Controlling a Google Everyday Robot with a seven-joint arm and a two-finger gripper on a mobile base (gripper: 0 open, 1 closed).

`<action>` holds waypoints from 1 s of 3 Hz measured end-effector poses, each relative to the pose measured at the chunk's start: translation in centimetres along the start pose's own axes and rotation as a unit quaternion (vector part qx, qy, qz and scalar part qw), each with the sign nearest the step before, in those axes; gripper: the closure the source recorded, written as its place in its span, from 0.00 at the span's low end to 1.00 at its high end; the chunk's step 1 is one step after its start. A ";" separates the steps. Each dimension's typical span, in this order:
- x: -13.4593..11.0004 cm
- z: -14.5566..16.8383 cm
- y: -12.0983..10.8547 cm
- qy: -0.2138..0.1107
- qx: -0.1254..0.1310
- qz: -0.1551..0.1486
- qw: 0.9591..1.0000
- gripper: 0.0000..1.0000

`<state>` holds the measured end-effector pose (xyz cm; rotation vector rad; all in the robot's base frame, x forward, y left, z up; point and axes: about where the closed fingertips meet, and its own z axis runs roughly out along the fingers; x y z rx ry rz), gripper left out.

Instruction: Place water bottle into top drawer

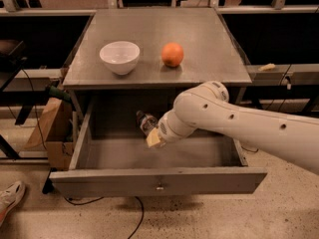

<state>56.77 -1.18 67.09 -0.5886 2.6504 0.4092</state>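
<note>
The water bottle (pixel 145 122), small and clear, hangs tilted inside the open top drawer (pixel 124 179), cap end pointing to the back left. My gripper (pixel 153 135) reaches into the drawer from the right and is opening around the bottle's lower end. One pale yellow fingertip (pixel 155 140) shows below the bottle. The bottle is just above the drawer's floor, left of the middle. The white arm hides the drawer's right half.
On the cabinet top (pixel 199 71) stand a white bowl (pixel 119 57) and an orange fruit (pixel 172 54). A cardboard box (pixel 47 128) and cables lie to the left of the cabinet. A shoe (pixel 10 198) lies on the floor at the lower left.
</note>
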 end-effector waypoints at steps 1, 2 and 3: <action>0.2 0.9 0.3 0.007 0.006 0.006 1.000 0.14; 0.4 1.4 0.5 0.008 0.008 0.009 1.000 0.00; 0.4 1.4 0.5 0.008 0.008 0.009 1.000 0.00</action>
